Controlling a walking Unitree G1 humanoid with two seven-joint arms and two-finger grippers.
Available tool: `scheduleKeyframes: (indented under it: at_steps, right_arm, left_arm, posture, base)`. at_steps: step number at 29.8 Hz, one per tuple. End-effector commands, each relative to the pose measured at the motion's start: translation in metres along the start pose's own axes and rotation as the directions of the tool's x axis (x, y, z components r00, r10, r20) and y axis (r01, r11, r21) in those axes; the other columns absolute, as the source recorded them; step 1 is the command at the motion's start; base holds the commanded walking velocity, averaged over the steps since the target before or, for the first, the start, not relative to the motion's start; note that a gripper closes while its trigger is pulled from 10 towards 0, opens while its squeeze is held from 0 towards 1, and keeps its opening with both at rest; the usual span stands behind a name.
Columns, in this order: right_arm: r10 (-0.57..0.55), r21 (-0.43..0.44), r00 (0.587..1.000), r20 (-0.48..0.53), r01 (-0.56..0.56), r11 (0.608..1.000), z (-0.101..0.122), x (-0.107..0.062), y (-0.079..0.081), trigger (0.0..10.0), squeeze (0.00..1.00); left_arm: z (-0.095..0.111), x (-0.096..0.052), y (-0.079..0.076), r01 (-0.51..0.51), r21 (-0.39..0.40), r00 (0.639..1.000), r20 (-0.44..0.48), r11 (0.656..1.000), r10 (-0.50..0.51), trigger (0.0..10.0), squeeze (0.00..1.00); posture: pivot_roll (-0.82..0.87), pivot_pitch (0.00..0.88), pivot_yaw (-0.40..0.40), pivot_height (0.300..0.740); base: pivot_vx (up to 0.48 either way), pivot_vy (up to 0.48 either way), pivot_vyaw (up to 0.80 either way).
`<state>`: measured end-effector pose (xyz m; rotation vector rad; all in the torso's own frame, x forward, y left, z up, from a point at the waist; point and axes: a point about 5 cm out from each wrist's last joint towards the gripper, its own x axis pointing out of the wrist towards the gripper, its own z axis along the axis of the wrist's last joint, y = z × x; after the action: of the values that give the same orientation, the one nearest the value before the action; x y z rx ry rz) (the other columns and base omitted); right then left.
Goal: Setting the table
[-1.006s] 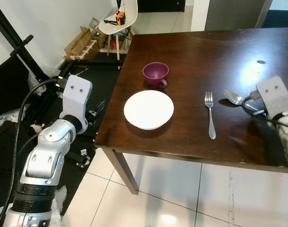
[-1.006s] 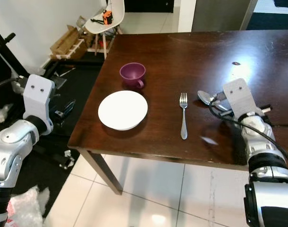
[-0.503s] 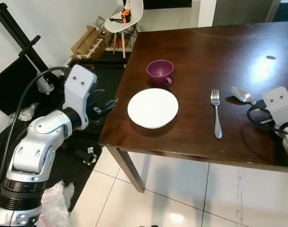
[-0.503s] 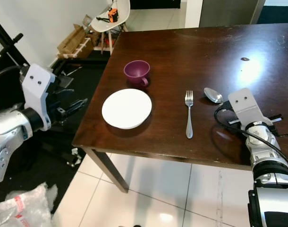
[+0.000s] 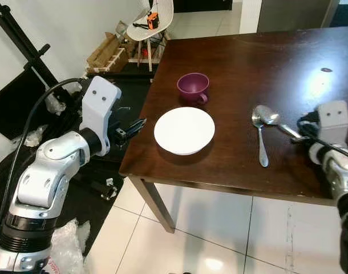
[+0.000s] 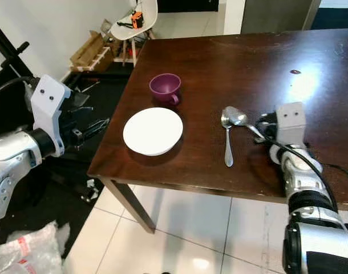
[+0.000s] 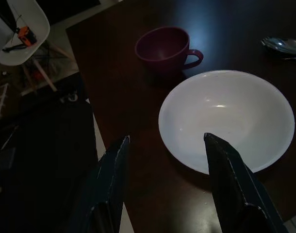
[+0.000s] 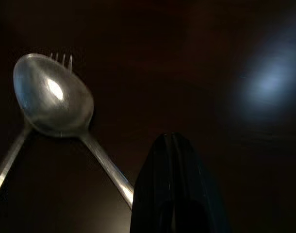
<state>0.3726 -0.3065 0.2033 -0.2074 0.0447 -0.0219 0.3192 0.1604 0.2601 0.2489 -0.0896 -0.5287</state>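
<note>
A white bowl lies near the front left corner of the dark wooden table. A purple cup stands just behind it. To the white bowl's right a fork lies with its tines pointing away from me. My right gripper is shut on the handle of a spoon, low above the table. The spoon's bowl sits over the fork's tines. Off the table's left edge, my left gripper is open and points at the white bowl with nothing between its fingers.
A white chair with an orange object on it stands beyond the table's far left corner, beside cardboard boxes. A black stand and dark mat lie left of the table. White tile floor runs along the table's front edge.
My right gripper has swung the spoon to the left, so its bowl now lies over the fork's tines. The left arm has hardly moved in the last half second.
</note>
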Motion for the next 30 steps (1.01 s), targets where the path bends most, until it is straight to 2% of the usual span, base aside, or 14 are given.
scheduleKeyframes:
  at_steps: [1, 9, 16, 20, 25, 27, 29, 30]
  right_arm:
    - [0.045, 0.032, 0.999, -0.016, -0.045, 0.998, -0.003, 0.002, 0.008, 10.0, 0.00]
    - [0.057, 0.009, 0.998, -0.015, -0.057, 0.998, 0.000, -0.002, 0.008, 10.0, 0.00]
    - [0.064, 0.010, 0.997, -0.033, -0.063, 0.998, -0.004, -0.013, 0.006, 10.0, 0.00]
    - [0.007, -0.185, 0.996, -0.092, -0.024, 0.982, -0.014, -0.022, -0.006, 10.0, 0.00]
    - [0.027, -0.135, 0.989, -0.147, -0.047, 0.990, -0.022, -0.029, -0.009, 10.0, 0.00]
    - [0.068, -0.111, 0.987, -0.146, -0.084, 0.990, -0.021, -0.033, -0.003, 10.0, 0.00]
    - [0.127, -0.072, 0.983, -0.135, -0.138, 0.988, -0.018, -0.036, 0.014, 10.0, 0.00]
    - [0.127, -0.072, 0.983, -0.135, -0.138, 0.988, -0.018, -0.036, 0.014, 10.0, 0.00]
  left_arm:
    - [-0.009, -0.004, 0.003, -0.027, -0.006, 0.999, -0.036, 1.000, 0.027, 10.0, 0.00]
    - [-0.012, -0.003, -0.001, -0.040, -0.023, 0.999, -0.032, 0.999, 0.040, 10.0, 0.00]
    - [-0.016, 0.000, -0.005, -0.048, -0.041, 0.999, -0.026, 0.998, 0.047, 10.0, 0.00]
    - [-0.018, 0.003, -0.008, -0.048, -0.057, 0.999, -0.018, 0.997, 0.047, 10.0, 0.00]
    - [-0.019, 0.006, -0.010, -0.049, -0.066, 0.999, -0.008, 0.997, 0.049, 10.0, 0.00]
    - [-0.019, 0.007, -0.011, -0.053, -0.070, 0.999, -0.005, 0.996, 0.053, 10.0, 0.00]
    - [-0.021, 0.007, -0.012, -0.057, -0.075, 0.998, -0.003, 0.996, 0.057, 10.0, 0.00]
    - [-0.021, 0.007, -0.012, -0.057, -0.075, 0.998, -0.003, 0.996, 0.057, 10.0, 0.00]
  posture:
    - [0.11, 0.163, 0.310, 0.740]
    - [0.09, 0.159, 0.291, 0.740]
    - [0.06, 0.149, 0.272, 0.740]
    - [0.03, 0.142, 0.266, 0.740]
    - [0.02, 0.133, 0.248, 0.740]
    - [0.01, 0.131, 0.244, 0.740]
    - [0.01, 0.129, 0.240, 0.740]
    - [0.01, 0.129, 0.240, 0.740]
  base:
    - [0.000, 0.000, 0.00]
    - [0.000, 0.000, 0.00]
    - [0.000, 0.000, 0.00]
    - [0.000, 0.000, 0.00]
    - [0.000, 0.000, 0.00]
    - [0.000, 0.000, 0.00]
    - [0.000, 0.000, 0.00]
    - [0.000, 0.000, 0.00]
